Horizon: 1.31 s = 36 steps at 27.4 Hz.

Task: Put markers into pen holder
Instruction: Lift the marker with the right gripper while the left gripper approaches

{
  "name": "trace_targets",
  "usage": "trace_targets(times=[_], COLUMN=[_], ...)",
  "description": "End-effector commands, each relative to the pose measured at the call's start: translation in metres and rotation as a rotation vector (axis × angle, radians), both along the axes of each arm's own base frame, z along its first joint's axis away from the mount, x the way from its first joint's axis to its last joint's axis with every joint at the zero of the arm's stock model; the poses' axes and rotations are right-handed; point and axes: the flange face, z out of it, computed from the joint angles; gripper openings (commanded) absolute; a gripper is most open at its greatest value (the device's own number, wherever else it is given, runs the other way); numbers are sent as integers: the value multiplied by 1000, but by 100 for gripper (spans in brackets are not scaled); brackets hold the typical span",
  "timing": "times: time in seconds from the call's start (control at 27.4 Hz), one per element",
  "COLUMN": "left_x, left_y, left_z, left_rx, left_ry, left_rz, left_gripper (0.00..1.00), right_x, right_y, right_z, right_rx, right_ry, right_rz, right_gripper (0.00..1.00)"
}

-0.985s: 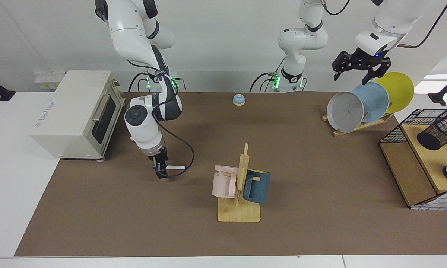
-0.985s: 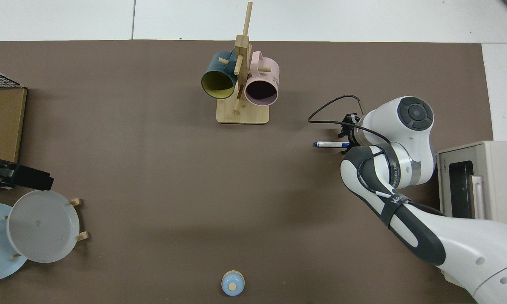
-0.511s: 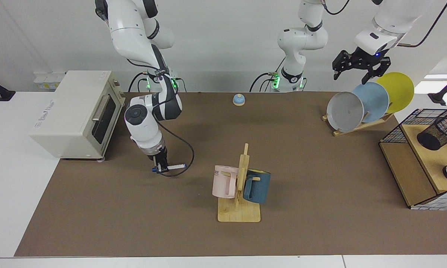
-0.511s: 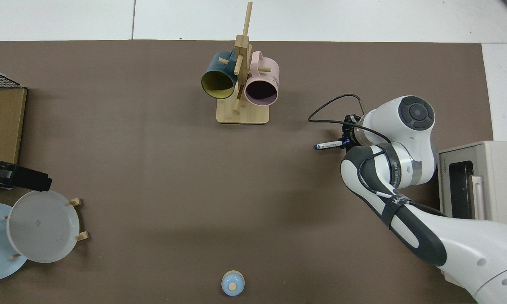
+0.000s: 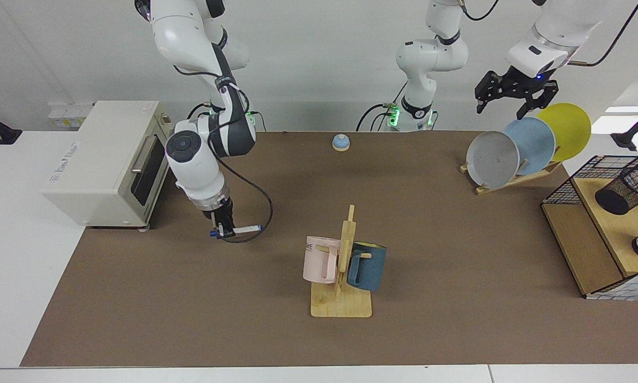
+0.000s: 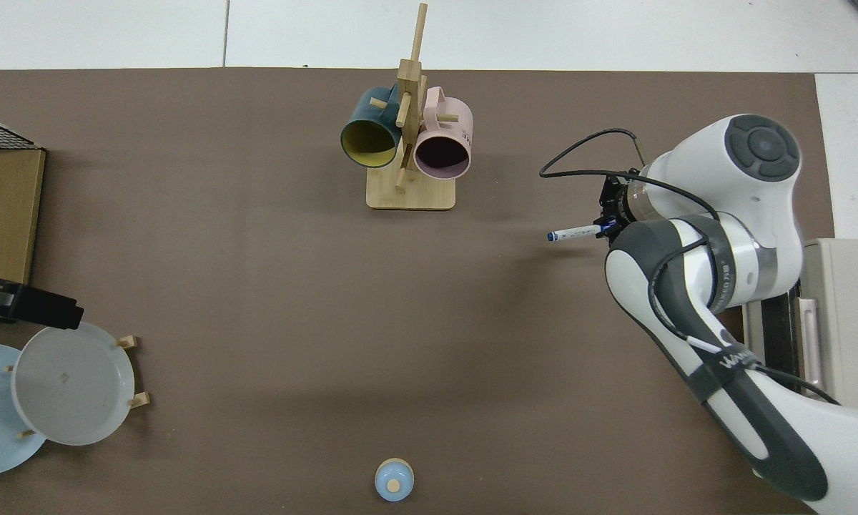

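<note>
The right gripper (image 5: pixel 219 230) is clamped on the marker (image 5: pixel 242 229), holding it near one end so the pen sticks out roughly level, clear of the brown table mat (image 5: pixel 191 319), in front of the toaster oven (image 5: pixel 106 159). In the top view the same marker (image 6: pixel 573 232) juts out from the gripper toward the mug tree (image 6: pixel 409 143) (pink and dark teal mugs hang on it). The pen holder (image 5: pixel 628 189) lies tilted on the wooden shelf unit (image 5: pixel 590 250) at the far right of the facing view, well apart from the marker. The left gripper (image 5: pixel 515 96) waits high above the plate rack (image 5: pixel 515 154), its fingers spread apart and holding nothing. A small blue bell (image 5: pixel 341 142) sits at the back of the mat.
</note>
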Motion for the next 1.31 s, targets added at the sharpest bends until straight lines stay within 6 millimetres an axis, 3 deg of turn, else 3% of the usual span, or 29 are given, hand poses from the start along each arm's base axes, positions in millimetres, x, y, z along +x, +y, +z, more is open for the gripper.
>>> trace_targets(times=[0.0,0.11,0.26,0.36,0.55,0.66,0.84,0.98,1.06,1.17,1.28], left_x=[-9,-9,-10,-10,-11,-12,-22,-28,-29,-31,-32], left_y=[-1,-6,-9,-13,-21,-35,-83,-116,-130,-143,-153], left_z=[2,2,1,2,2,2,4,3,4,6,2], left_rx=[16,10,10,11,11,13,21,21,4,-46,-119], left_ry=[8,6,17,14,15,15,11,-5,-27,-60,-75], left_rz=[11,1,-7,-14,-31,-67,-165,-265,-376,-544,-642], left_gripper=[100,100,100,100,100,100,100,98,93,93,93], right_x=[-15,-27,-49,-66,-97,-112,-130,-139,-139,-152,-155], right_y=[5,21,21,21,43,72,124,148,164,200,211], right_z=[61,96,136,157,195,203,207,216,213,205,201], right_rx=[-16,-8,-14,-17,99,126,141,170,196,201,202], right_ry=[18,25,13,30,40,57,57,16,11,7,11], right_rz=[25,48,54,55,53,41,-17,-87,-142,-153,-170], right_gripper=[0,0,0,0,0,0,0,0,0,0,0])
